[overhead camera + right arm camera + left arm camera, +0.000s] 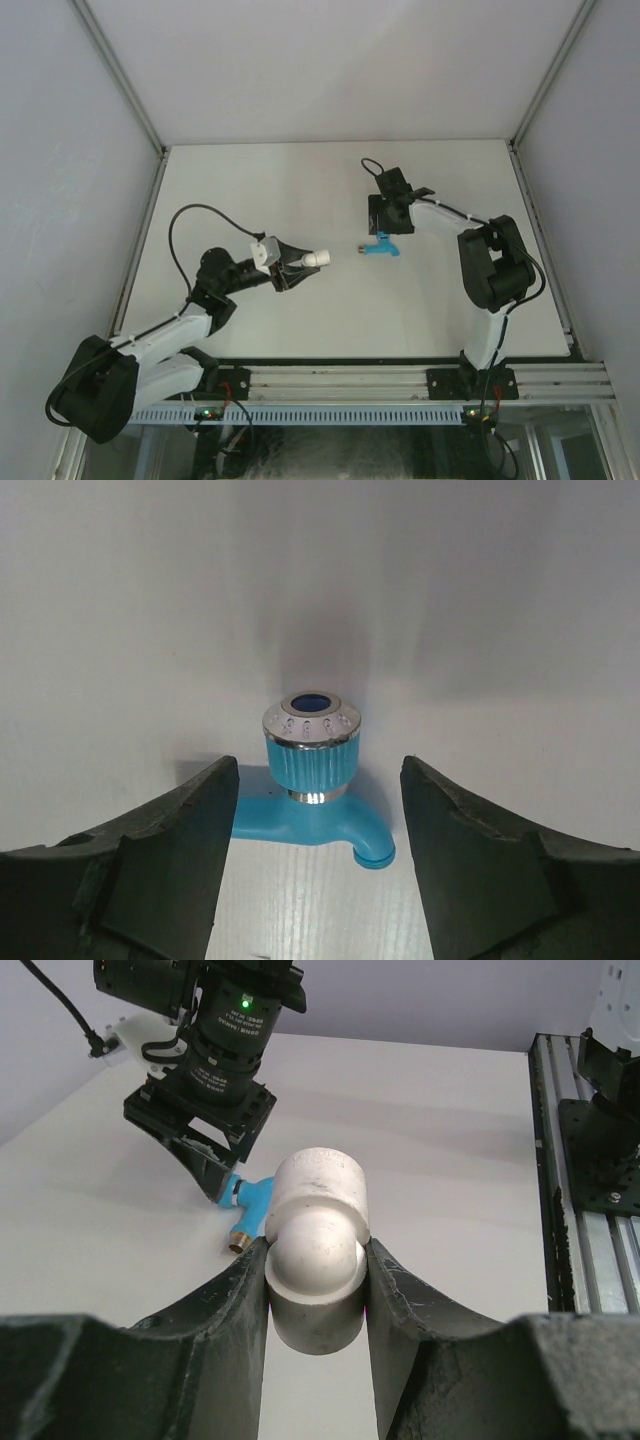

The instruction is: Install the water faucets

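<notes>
— Surface and room first?
— White matt desk [300,190], boxed in by pale walls [330,70] at left, back and right. Grooved metal rail [400,380] along the near edge, carrying both arm bases.
— Left side?
— Left arm [160,335] stretched from the near-left corner toward the desk's centre, forearm low and close to level. Left hand [297,268] clamped tight on a white-grey pipe fitting [318,1220], one dark finger pressed to each flank. Fitting short and cylindrical, open end pointing right, held clear of the desk.
— And the right?
— Right arm [490,265] folded at the elbow near the right edge, wrist turned down over the desk. Right hand [318,770] parted wide, poised above the water faucet [312,755], fingers [190,850] either side of it with a gap on both; nothing gripped.
— Faucet itself?
— Bright blue plastic, lying on the desk just right of centre, about midway between the near and far edges, apart from the fitting. Ribbed round handle uppermost, capped with a silvery ring and a dark blue disc. Short curved spout toward the lower right of the wrist view. Small brass-coloured threaded end facing the left hand.
</notes>
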Controlling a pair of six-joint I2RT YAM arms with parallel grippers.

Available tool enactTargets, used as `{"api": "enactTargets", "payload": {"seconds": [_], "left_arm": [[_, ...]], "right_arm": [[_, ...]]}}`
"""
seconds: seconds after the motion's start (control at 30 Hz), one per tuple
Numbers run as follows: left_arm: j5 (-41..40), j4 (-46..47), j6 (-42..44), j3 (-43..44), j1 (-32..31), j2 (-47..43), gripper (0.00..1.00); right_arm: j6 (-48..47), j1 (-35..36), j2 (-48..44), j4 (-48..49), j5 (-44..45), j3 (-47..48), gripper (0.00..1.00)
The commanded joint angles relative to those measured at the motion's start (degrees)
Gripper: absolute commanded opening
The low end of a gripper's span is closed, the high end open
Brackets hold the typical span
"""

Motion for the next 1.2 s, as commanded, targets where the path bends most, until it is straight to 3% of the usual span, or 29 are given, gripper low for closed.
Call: {"api": "enactTargets", "payload": {"seconds": [0.0,0.23,0.4,0.6,0.8,0.9,1.17], "left_arm": [[0.0,0.5,1.7,-0.3,0.2,-2.1,0.00],[0.1,-0.4,1.9,-0.2,0.2,-2.7,0.00],[-0.4,-2.0,2.8,-0.3,0.2,-3.6,0.00],[-0.5,-2.9,3.3,-0.4,0.2,-3.7,0.00],[0.1,-2.9,3.1,0.1,0.2,-2.8,0.00],[0.1,-2.9,3.0,0.1,0.2,-2.8,0.00],[-0.3,-2.9,2.7,0.4,0.2,-2.5,0.00]], "right_arm": [[0.3,0.6,0.4,-1.5,2.0,1.4,0.65],[0.9,0.3,3.8,-0.8,-2.9,1.2,0.57],[1.7,-0.8,3.1,1.6,-6.2,-1.1,0.59],[0.8,-5.2,-0.7,9.1,-28.1,-8.6,0.66],[-5.8,-5.9,-1.4,8.6,-33.4,-11.1,0.69],[-6.5,-5.3,-0.5,7.3,-28.1,-11.1,0.67],[5.3,1.3,-0.3,9.9,-1.5,-11.2,0.54]]}}
